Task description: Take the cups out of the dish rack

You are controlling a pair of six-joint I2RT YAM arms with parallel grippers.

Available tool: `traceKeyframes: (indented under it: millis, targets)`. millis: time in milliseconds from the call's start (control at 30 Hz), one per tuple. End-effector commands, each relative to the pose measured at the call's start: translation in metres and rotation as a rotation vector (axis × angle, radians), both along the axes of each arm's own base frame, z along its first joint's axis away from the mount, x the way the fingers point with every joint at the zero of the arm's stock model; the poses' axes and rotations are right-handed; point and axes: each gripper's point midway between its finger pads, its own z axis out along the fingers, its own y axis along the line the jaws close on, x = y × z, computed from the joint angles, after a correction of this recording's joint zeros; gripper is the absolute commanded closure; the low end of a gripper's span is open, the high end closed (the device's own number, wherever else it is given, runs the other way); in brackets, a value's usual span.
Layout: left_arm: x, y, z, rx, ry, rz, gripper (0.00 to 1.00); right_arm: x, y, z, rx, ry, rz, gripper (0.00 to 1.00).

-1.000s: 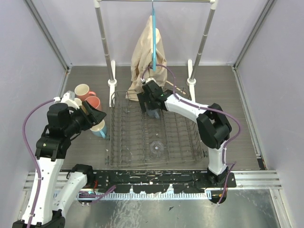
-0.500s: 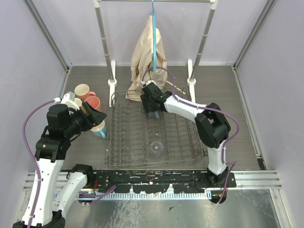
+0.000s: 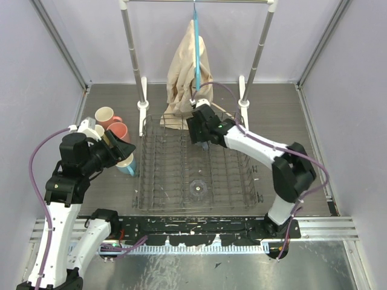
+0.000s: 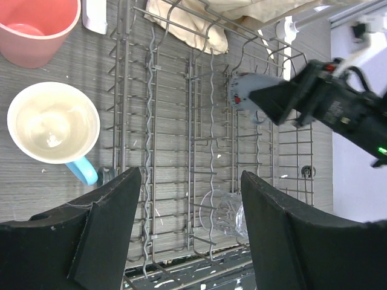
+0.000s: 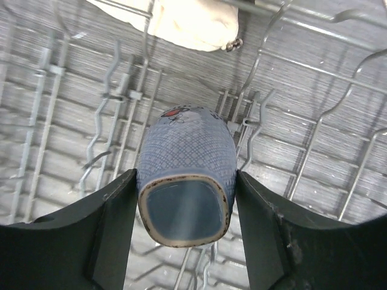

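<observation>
Right claw (image 5: 184, 202) clamped on the grey-blue cup (image 5: 186, 154), 1 finger on each side, cup base facing the wrist camera. Cup sits over the far rows of the dish rack (image 3: 181, 181); cannot tell if it clears the prongs. Left claw (image 4: 190, 175) wide, holding nothing, above the rack's left edge. 1 clear glass (image 3: 198, 187) in the near part of the rack. On the surface (image 3: 284, 115) left of the rack: 2 salmon-pink mugs (image 4: 39, 27) and 1 light blue mug (image 4: 53, 122), upright.

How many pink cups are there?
2. One pink cup stands on the table left of the rack; the other pink cup sits nearer, where the left arm may hide more.
</observation>
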Motion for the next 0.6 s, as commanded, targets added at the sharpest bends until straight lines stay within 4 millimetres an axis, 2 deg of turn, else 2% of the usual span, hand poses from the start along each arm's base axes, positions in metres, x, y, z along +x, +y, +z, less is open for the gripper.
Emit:
traceKeyframes:
  millis: [0, 100, 133, 300, 467, 567]
  targets:
    - [-0.001, -0.001, 0.003, -0.011, -0.003, -0.001, 0.26, -0.013, 0.005, 0.103, 0.215, -0.180, 0.009, 0.99]
    - [0.000, -0.004, 0.004, -0.029, -0.002, -0.006, 0.26, -0.031, 0.003, 0.134, 0.301, -0.207, 0.046, 0.99]
    - [0.000, -0.006, 0.005, -0.040, -0.004, -0.009, 0.26, -0.040, 0.004, 0.148, 0.354, -0.222, 0.071, 0.99]
    - [0.001, -0.021, 0.012, -0.123, -0.031, -0.068, 0.25, -0.082, 0.008, 0.198, 0.604, -0.286, 0.190, 0.99]
    - [-0.005, -0.053, 0.036, -0.310, -0.108, -0.211, 0.24, -0.130, 0.016, 0.242, 0.901, -0.311, 0.363, 0.99]
    - [-0.009, -0.066, 0.058, -0.406, -0.196, -0.293, 0.23, -0.155, 0.021, 0.265, 1.073, -0.300, 0.468, 0.99]
